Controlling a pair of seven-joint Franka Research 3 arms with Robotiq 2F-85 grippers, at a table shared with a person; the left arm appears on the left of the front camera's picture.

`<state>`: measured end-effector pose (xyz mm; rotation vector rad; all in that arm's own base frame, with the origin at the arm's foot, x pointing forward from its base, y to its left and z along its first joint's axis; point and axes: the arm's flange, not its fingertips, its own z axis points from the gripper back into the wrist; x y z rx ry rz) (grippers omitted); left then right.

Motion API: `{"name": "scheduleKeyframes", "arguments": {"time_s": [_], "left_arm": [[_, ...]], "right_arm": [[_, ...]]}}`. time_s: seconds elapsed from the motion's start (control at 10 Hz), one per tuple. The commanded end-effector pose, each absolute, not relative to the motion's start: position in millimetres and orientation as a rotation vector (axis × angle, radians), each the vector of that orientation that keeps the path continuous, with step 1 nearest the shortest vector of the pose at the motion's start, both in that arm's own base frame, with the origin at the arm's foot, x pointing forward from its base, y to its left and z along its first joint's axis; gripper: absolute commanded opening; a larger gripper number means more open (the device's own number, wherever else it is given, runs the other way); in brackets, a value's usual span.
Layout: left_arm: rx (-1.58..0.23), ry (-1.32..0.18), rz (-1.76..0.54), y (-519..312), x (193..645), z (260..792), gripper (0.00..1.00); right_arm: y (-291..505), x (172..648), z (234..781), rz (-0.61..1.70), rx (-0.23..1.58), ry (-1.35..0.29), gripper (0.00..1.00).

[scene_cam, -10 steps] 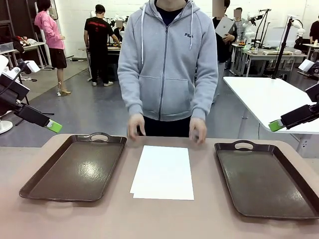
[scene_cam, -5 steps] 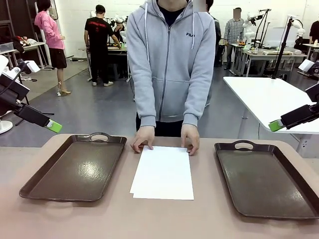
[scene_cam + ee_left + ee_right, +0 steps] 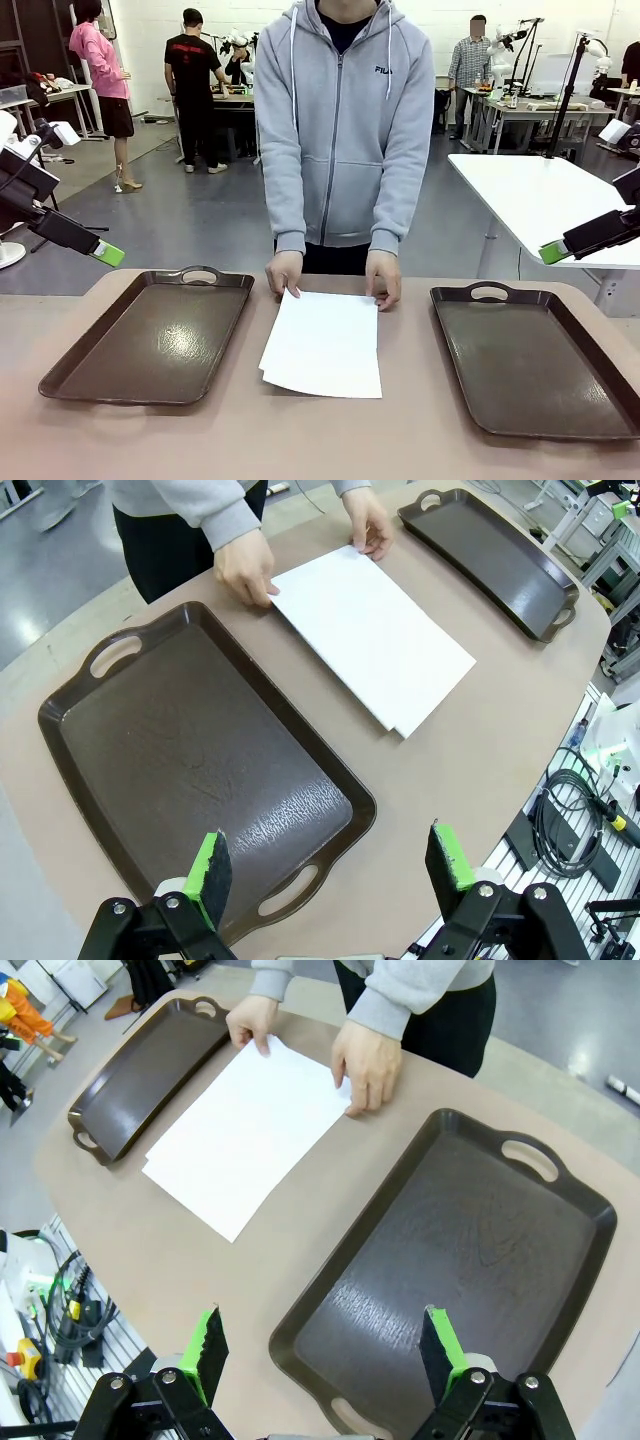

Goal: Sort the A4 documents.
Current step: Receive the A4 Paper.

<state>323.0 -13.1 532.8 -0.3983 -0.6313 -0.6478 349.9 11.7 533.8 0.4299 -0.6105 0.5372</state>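
Front: A4 documents [image 3: 322, 345] lie stacked, slightly fanned, on table [image 3: 300, 440] btwn left tray [image 3: 150, 335] & right tray [image 3: 540, 360], w/ person's hands [image 3: 285, 272] on their far edge. L wrist: left gripper [image 3: 330, 860] jaws wide, nothing held, left tray below. R wrist: right gripper [image 3: 323, 1342] also wide & empty, right tray below.

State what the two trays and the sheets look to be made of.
Left tray and right tray: probably moulded plastic, dark brown, semi-gloss with a fine grain; light glares off them, and the handles are cut-outs in the rim. Sheets: thin white paper, matte; the stack's near edges fan apart slightly.
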Motion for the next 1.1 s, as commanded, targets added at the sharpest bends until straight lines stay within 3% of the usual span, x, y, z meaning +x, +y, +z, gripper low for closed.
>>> {"name": "scheduleKeyframes", "arguments": {"time_s": [0.0,1.0], "left_arm": [[-0.403,-0.632,-0.65,-13.4,323.0,532.8,1.0],[-0.403,-0.632,-0.65,-13.4,323.0,532.8,1.0]], "right_arm": [[12.2,350.5,533.3,0.539,0.448,-0.612,1.0],[12.2,350.5,533.3,0.539,0.448,-0.612,1.0]]}}
